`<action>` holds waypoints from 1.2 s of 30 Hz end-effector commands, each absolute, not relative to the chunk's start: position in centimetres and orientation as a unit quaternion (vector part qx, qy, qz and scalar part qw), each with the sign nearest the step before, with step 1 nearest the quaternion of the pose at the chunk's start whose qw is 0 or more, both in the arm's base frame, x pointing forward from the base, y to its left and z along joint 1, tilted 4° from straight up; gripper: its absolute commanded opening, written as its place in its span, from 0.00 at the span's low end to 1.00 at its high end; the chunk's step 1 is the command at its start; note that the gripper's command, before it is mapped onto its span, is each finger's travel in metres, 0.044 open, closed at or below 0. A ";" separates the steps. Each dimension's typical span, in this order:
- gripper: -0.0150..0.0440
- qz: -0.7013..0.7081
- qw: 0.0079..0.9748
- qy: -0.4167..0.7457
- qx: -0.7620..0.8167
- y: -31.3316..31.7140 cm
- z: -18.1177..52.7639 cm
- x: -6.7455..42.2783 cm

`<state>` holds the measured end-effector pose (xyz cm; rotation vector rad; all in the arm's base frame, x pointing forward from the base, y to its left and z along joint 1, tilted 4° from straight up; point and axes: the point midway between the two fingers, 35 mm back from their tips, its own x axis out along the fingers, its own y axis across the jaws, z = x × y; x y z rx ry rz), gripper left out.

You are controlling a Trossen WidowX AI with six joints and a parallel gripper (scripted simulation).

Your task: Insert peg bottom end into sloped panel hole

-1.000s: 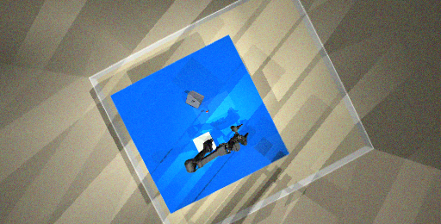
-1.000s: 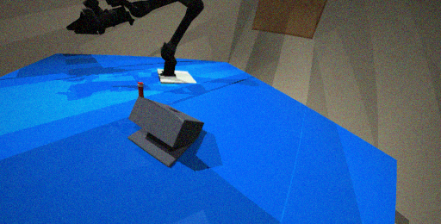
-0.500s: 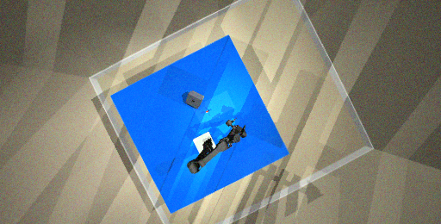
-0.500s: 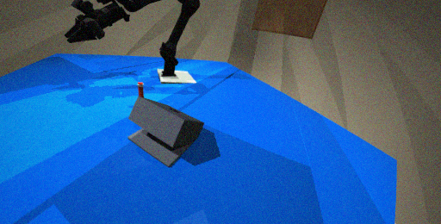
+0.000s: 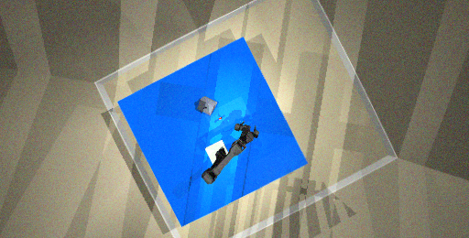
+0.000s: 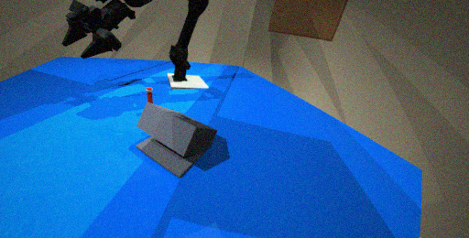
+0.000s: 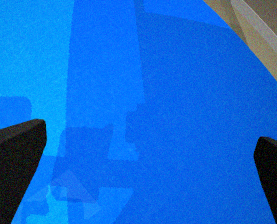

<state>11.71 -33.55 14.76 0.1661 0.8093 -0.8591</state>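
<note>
A small red peg with a pale band near its top [image 5: 220,118] [image 6: 149,96] stands upright on the blue table top; its lower part is hidden behind the panel block in the exterior view. The grey sloped panel block [image 5: 207,105] [image 6: 164,126] sits close beside it on a flat grey base. A small dark mark shows on its face in the top view, but the hole's shape cannot be made out. My gripper [image 5: 248,127] [image 6: 74,50] [image 7: 154,140] is open and empty, high above the table and off to one side of the peg. Neither peg nor panel shows in the wrist view.
The arm stands on a white base plate [image 5: 213,151] [image 6: 194,82] on the blue table top [image 5: 160,135] [image 6: 284,180] [image 7: 199,100]. A brown board [image 6: 311,6] is in the background. Strong shadows cross the surface.
</note>
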 end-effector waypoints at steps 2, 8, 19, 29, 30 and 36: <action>1.00 -0.347 0.834 0.428 0.037 -32.8 14.3 13.7; 1.00 -0.276 0.837 0.473 -0.013 -31.7 13.9 15.9; 1.00 -0.134 0.826 0.536 -0.109 -29.1 13.3 19.5; 1.00 0.003 0.797 0.571 -0.197 -26.3 12.9 22.3; 1.00 0.017 0.793 0.573 -0.206 -26.0 12.9 22.6; 1.00 0.101 0.766 0.581 -0.256 -24.1 12.7 24.0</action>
